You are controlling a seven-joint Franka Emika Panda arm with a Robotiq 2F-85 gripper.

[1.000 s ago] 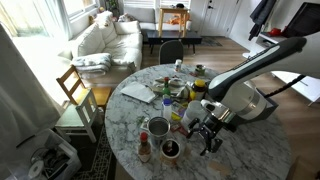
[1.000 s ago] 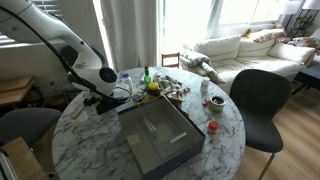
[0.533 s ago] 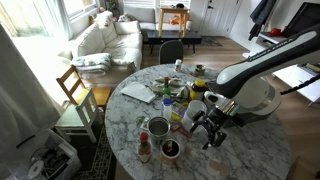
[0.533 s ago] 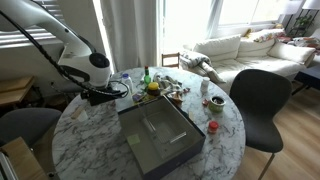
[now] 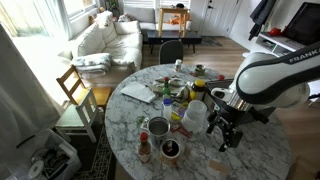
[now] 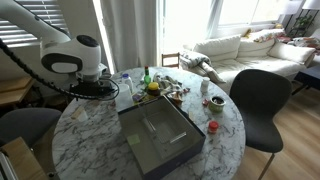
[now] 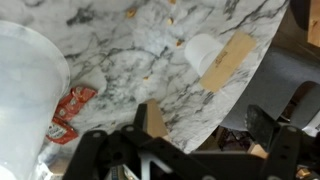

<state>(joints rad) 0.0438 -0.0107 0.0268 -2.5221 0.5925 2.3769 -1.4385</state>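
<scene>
In the wrist view, the left of the picture is filled by a white container [image 7: 25, 90], stood on the marble table [image 7: 120, 40]. Just beside its base, toward the middle, a red packet [image 7: 68, 112] is seen lying flat. Further right, a small tan piece [image 7: 153, 118] shows between the dark fingers [image 7: 266, 122] — whether it lies on the table or belongs to the rig cannot be told. Right again, a beige strip [image 7: 222, 58] against a small white cup is laid close to the table's curved edge.

In an exterior view the gripper [image 5: 222, 130] is seen hung above that edge, just beside the white container and touching nothing. Its jaws are spread wide and nothing is held between them.

The step in hand is judged to be a positioning of the spread gripper over this edge of the table. For that to be done well, room should be given to the container's wall on the left, since so light a vessel could be tipped by a brush from a finger. The jaws are best left wide until a flat thing such as the packet or the strip is centred between them. Height should be shed slowly — thin things on hard marble leave little margin before the fingertips are met by stone. Care is also called for on the right, where the edge is near and a nudged thing could be pushed off.
</scene>
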